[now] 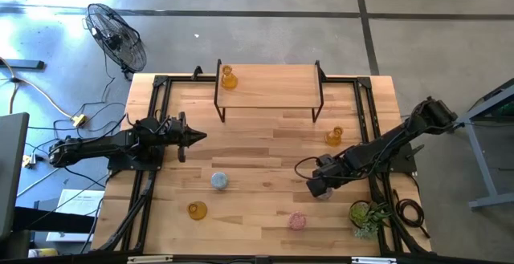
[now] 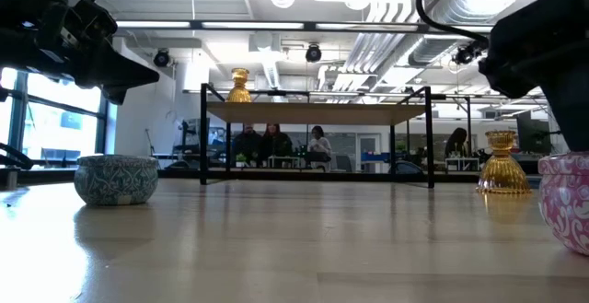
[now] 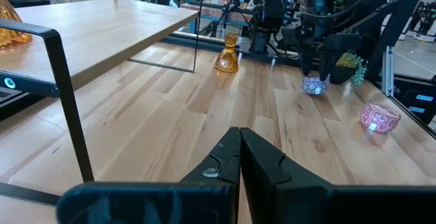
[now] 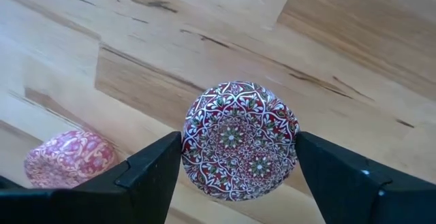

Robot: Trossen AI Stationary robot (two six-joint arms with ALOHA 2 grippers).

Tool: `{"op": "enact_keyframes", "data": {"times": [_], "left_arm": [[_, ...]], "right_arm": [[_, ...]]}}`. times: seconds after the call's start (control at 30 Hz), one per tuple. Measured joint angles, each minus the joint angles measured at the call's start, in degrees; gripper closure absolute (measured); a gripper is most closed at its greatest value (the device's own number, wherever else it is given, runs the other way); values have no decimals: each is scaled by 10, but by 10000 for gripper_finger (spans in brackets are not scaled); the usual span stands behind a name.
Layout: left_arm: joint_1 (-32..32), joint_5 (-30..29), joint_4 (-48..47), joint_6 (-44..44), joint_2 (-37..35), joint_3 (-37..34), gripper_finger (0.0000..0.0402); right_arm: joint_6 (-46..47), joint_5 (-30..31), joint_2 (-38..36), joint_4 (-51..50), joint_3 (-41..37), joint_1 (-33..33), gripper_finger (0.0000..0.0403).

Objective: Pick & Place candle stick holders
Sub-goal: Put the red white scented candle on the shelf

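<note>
1. We see our right gripper (image 4: 238,157) low over the table's (image 1: 265,144) right side, its fingers (image 4: 146,169) open on both sides of a pink patterned holder (image 4: 240,139), which sits on the wood.
2. We see a second pink holder (image 1: 298,221) near the front edge.
3. Our left gripper (image 1: 197,136) hovers at the left, clenched and empty.
4. One amber holder (image 1: 228,77) stands on the raised shelf (image 1: 273,87), another (image 1: 334,136) beside the shelf's right leg, and a third (image 1: 197,210) at front left.
5. The pale blue holder (image 1: 219,181) sits mid-table.
</note>
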Motion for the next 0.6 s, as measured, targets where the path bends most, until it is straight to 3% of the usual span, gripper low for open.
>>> {"op": "enact_keyframes", "data": {"times": [0.6], "left_arm": [[0,0,0,0,0,0,399]], "right_arm": [[23,30,0,18,0,12,120]]}}
